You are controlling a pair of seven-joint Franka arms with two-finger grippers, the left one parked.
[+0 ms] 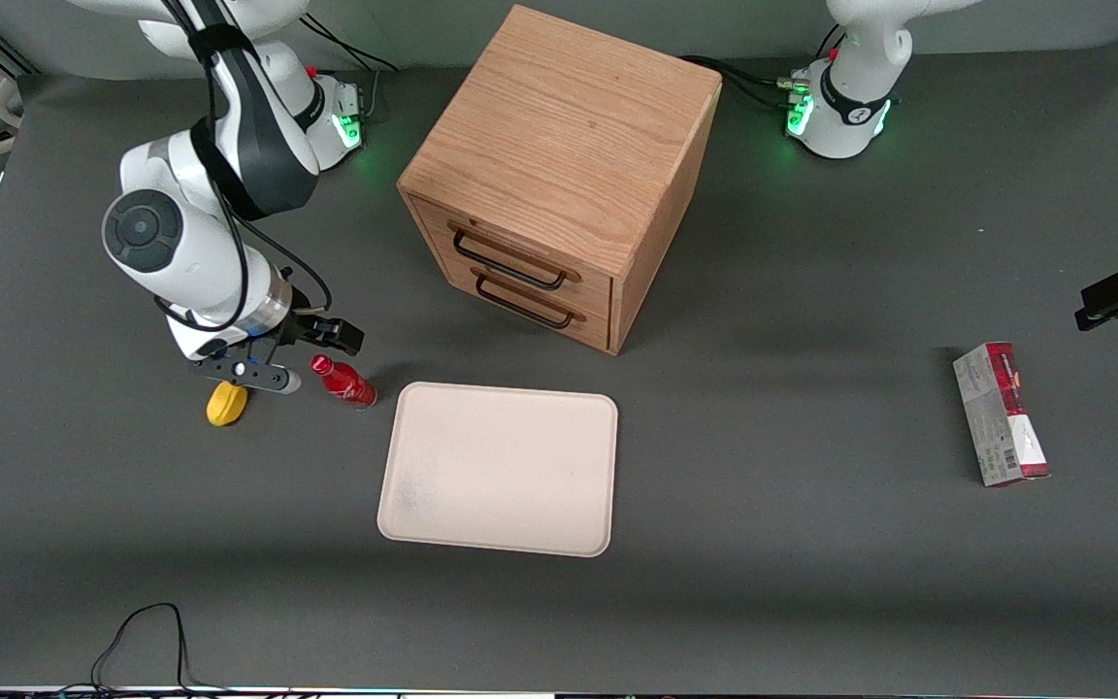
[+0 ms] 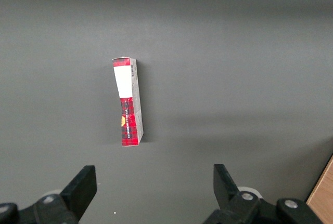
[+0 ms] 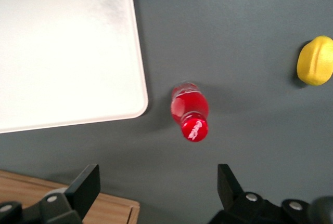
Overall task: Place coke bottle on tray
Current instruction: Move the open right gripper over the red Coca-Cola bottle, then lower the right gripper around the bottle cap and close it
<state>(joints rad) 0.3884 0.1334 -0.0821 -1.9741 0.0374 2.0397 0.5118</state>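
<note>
Tool [image 1: 273, 361] hangs above the dark surface [image 1: 811, 582] at the working arm's end, just beside the coke bottle [image 1: 345, 383] and above it. Its two fingers [image 3: 86, 187] are spread wide with nothing between them; the wrist view shows them on either side of open grey surface, the bottle [image 3: 189, 110] below the tool, not yet between the tips.

Coke bottle: small, red, red cap, standing upright on the surface. It touches neither the tool nor the tray. It stands just beside one short edge of the tray [image 1: 501, 529], a narrow strip of surface between them.

Tray: large, cream, flat, rounded corners, low rim. It lies nearer the front camera than the tool and off toward the parked arm's end of it. Nothing rests on it. In the wrist view its corner [image 3: 136, 107] comes close to the bottle.

Lemon [image 1: 226, 403]: yellow, on the surface just under the tool, slightly nearer the front camera. The bottle stands between lemon and tray. Wrist view shows the lemon [image 3: 315, 61] well apart from the bottle.

Wooden cabinet [image 1: 559, 165]: two drawers with dark handles, both shut, farther from the front camera than the tray. An edge of it [image 3: 73, 195] shows in the wrist view by the fingers.

Carton [image 1: 1001, 413]: red and grey, lying on its side toward the parked arm's end, well apart from the tool.
</note>
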